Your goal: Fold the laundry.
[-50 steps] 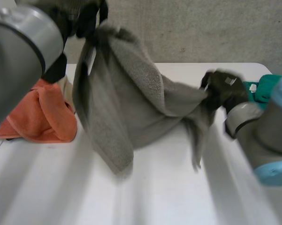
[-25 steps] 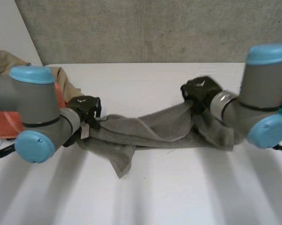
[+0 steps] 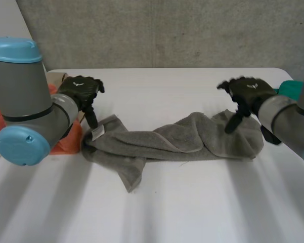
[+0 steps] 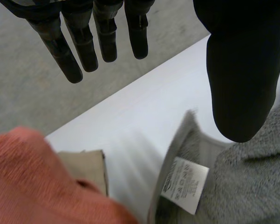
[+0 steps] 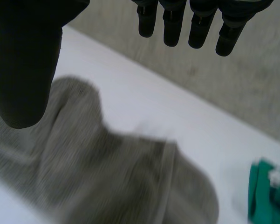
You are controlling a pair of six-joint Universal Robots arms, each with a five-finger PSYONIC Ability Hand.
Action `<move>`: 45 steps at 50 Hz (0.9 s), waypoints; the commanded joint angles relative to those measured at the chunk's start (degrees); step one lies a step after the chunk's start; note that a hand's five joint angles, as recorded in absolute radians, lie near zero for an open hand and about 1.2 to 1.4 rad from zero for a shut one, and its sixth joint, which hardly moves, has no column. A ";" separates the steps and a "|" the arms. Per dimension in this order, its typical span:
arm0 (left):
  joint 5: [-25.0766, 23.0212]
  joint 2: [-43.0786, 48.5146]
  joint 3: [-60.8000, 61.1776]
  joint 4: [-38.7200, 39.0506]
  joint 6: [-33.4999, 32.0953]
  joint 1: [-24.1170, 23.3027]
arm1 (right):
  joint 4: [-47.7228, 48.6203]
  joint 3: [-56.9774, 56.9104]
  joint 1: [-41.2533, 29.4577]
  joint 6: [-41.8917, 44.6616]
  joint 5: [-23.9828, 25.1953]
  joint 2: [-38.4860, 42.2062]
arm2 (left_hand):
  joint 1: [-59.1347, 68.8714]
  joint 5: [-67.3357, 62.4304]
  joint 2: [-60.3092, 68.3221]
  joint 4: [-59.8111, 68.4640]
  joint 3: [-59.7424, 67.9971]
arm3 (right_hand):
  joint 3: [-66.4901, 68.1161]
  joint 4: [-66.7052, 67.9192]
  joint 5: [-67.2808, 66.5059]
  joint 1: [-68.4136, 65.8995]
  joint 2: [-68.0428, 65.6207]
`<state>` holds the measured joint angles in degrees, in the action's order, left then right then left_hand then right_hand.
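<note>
A grey towel [image 3: 167,144] lies rumpled in a long strip across the middle of the white table [image 3: 157,202], a white label [image 3: 97,133] showing at its left end. My left hand [image 3: 81,91] hovers just above that left end, open, fingers [image 4: 79,39] straight and holding nothing; the towel's labelled corner [image 4: 184,184] lies below its thumb. My right hand [image 3: 248,93] hangs open over the towel's right end, one finger pointing down at it. In the right wrist view the towel [image 5: 112,182] lies under the spread fingers [image 5: 172,23], untouched.
An orange cloth [image 3: 66,142] and a beige cloth [image 4: 86,165] are piled at the table's left edge, close behind the left arm. A green cloth [image 3: 291,90] sits at the far right edge. A grey wall runs behind the table.
Both hands lowered the towel onto the table, then opened and let it go. They have risen slightly off its two ends.
</note>
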<state>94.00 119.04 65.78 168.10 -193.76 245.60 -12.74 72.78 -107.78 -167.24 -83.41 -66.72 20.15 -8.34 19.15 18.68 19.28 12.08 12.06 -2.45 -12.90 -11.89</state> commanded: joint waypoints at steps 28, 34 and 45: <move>-7.52 29.50 -37.22 -17.02 -11.11 -0.82 | 23.55 10.55 -0.32 9.21 -1.14 12.41 | 0.33 -2.13 1.32 1.79 1.19 | 56.91 56.93 -56.54 -56.09 -57.10; -7.69 26.69 -33.88 -16.84 -10.68 -0.82 | 21.98 7.04 -0.76 8.42 -0.79 9.17 | -0.51 -1.29 0.48 0.95 0.35 | 67.92 67.94 -67.55 -67.10 -68.11; -9.53 26.68 -32.03 -16.40 -13.04 -1.00 | 6.88 -2.36 -1.29 7.37 9.57 -14.19 | -6.90 5.10 -5.91 -5.44 -6.04 | 67.92 67.94 -67.55 -67.10 -68.11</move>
<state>85.84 144.90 33.22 151.73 -204.65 244.72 3.92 76.50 -108.75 -158.87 -80.10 -66.85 16.59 -5.57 16.38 16.08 16.25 67.74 68.20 -56.64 -64.94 -67.27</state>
